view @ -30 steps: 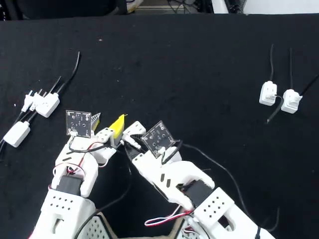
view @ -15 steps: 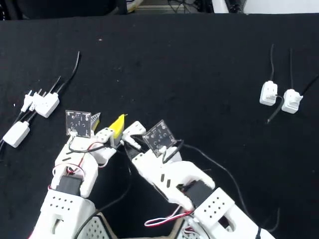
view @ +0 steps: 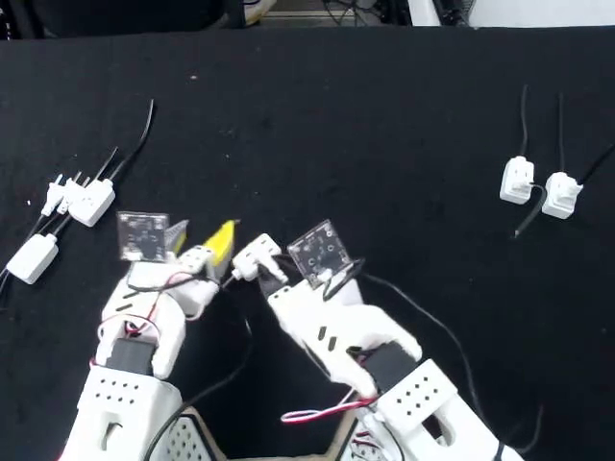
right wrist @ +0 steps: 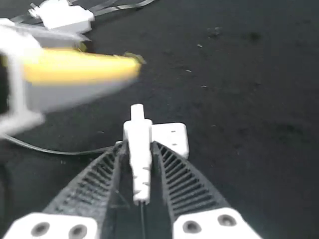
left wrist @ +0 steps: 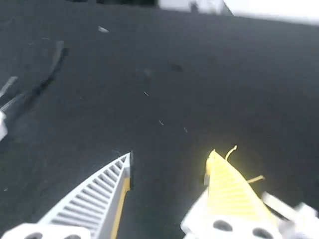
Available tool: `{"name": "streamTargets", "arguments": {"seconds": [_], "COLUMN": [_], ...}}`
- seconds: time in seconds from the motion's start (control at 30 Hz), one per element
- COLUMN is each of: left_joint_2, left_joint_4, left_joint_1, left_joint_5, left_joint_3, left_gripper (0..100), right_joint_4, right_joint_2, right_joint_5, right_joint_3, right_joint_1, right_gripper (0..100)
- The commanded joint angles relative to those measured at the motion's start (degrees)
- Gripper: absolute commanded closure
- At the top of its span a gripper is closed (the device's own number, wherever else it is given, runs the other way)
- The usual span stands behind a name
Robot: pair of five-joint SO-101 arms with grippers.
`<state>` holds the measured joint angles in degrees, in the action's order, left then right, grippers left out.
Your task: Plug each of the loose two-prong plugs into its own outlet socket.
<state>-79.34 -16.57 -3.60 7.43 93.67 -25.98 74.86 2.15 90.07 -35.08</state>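
Showing a narrow white two-prong plug [right wrist: 138, 132] clamped between the black fingers of the right gripper [right wrist: 138, 148], near the front middle of the table and just beside the left gripper [left wrist: 169, 157], whose fingers stand apart. Loose white plugs [view: 75, 197] lie near the left edge of the black table [view: 336, 115], and two white corded pieces [view: 517, 180] lie far to the right.

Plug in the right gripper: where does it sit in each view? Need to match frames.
High view: white plug low, left of centre, at the right gripper, beside the left arm's yellow finger.
Left wrist view: a blurred white shape next to the yellow finger may be it; cannot tell.
Right wrist view: white plug at centre, clamped in the right gripper.
Shared landmark: the yellow finger.
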Motion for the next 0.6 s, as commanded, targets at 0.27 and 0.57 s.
{"name": "streamTargets", "arguments": {"seconds": [0.27, 0.57], "left_joint_2": [-0.18, 8.44], "left_joint_4": [0.00, -7.03], "left_joint_1": [6.90, 6.73], "left_joint_5": [5.89, 0.88], "left_joint_3": [-3.82, -11.65], "left_gripper": [75, 75], "right_joint_4": [-2.20, -10.55], "right_joint_2": [1.10, 0.66], "right_joint_5": [0.44, -1.76], "right_joint_3": [-5.58, -11.56], "right_joint_1": [5.36, 7.74], "right_gripper": [98.8, 98.8]}}
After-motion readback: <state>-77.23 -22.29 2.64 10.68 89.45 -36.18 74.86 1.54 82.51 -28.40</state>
